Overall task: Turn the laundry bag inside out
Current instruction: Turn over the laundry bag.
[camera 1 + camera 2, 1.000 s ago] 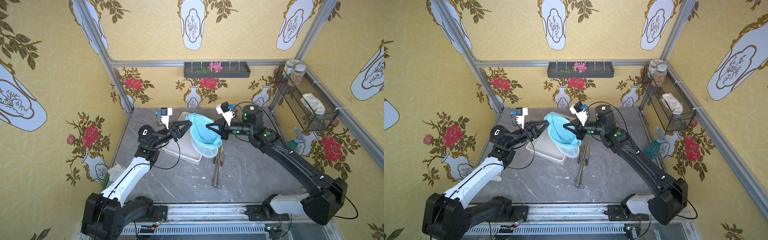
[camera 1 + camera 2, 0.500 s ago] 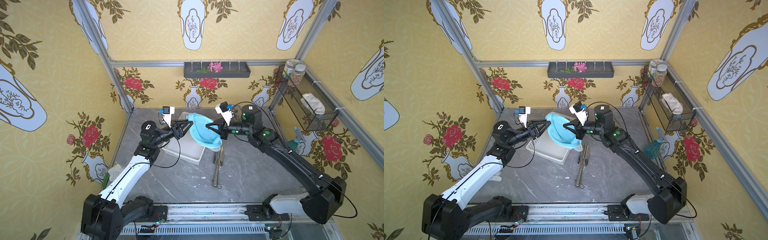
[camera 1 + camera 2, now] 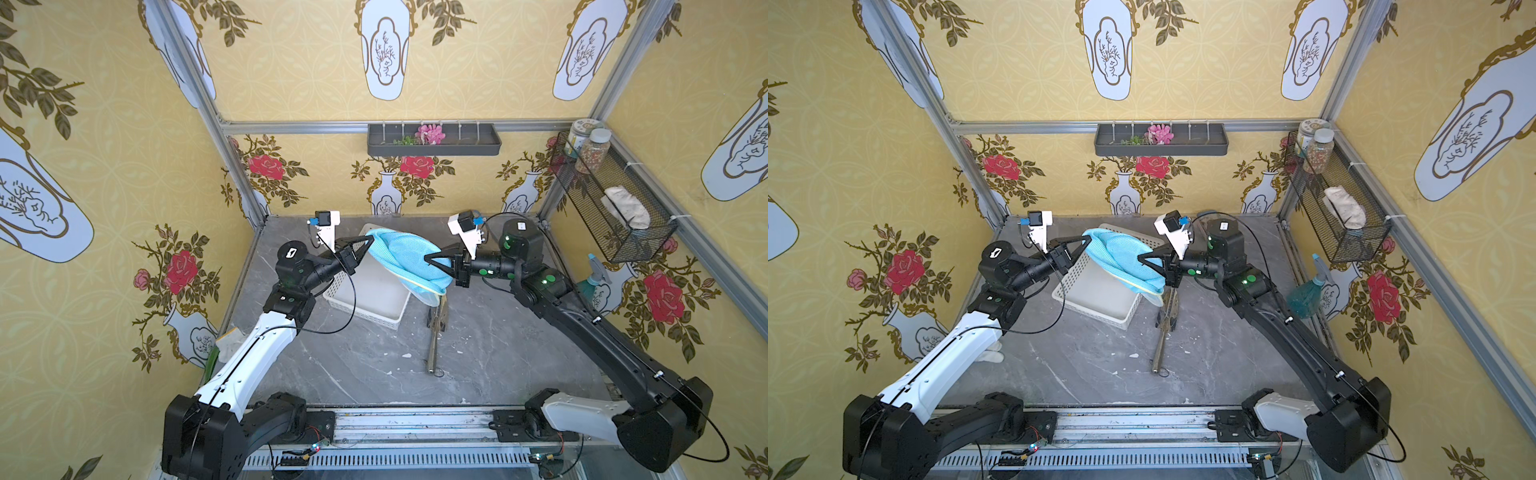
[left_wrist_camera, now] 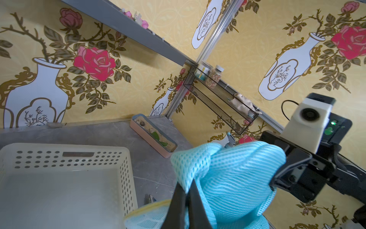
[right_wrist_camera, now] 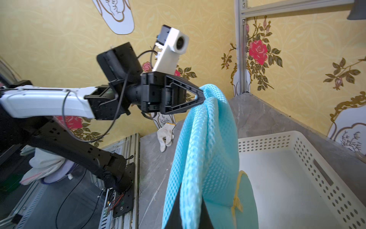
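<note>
The laundry bag hung in the air between both arms, over the white perforated basket on the grey marble tabletop. Seen in a top view, its long axis ran from 10 to 4 o'clock. The left gripper was clamped on its 10 o'clock end and the right gripper on mesh at 3 o'clock. The yellow-trimmed rim sagged at 5 o'clock, nearer the right arm. Walls stood close all round.

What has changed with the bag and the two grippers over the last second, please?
The left gripper moved a little toward the back wall and closed on the bag's edge. The bag now stretches flatter between both grippers instead of sagging like a bowl. The right gripper stayed shut on the bag, and the basket did not move.
</note>
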Motion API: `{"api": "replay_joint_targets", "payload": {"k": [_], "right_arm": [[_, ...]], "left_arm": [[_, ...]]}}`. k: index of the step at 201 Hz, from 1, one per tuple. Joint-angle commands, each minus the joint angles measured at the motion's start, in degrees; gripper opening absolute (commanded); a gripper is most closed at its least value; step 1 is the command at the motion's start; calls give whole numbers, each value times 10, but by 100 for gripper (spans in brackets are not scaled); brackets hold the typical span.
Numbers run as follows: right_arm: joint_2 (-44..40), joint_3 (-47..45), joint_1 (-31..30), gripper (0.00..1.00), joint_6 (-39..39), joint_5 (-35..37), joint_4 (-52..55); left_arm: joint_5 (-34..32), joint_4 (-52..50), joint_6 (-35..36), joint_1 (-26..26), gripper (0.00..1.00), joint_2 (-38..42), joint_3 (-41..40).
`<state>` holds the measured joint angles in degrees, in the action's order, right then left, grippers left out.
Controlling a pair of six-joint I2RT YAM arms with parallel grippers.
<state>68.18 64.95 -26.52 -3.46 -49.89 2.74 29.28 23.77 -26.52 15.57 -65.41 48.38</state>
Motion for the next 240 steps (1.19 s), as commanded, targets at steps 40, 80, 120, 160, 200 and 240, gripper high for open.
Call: {"api": "replay_joint_targets", "payload": {"k": [40,80,120,160,200,240], "right_arm": [[-14,-5,0,0,-78,-21,-161],[26,-1,0,0,-225,88,-296],[37,-14,-2,0,-297,202,-319],[26,-12,-14,0,-250,257,-262],[31,-4,-37,0,-259,265,-275],[20,-1,-42,0,-263,256,-265]], "left_arm": [[41,31,-12,-2,0,-29,-30],[86,46,21,24,34,-32,-44],[7,59,85,29,59,24,-77],[-79,61,112,32,70,107,-97],[-23,68,226,130,81,95,-67],[-125,64,401,186,80,97,-61]]}}
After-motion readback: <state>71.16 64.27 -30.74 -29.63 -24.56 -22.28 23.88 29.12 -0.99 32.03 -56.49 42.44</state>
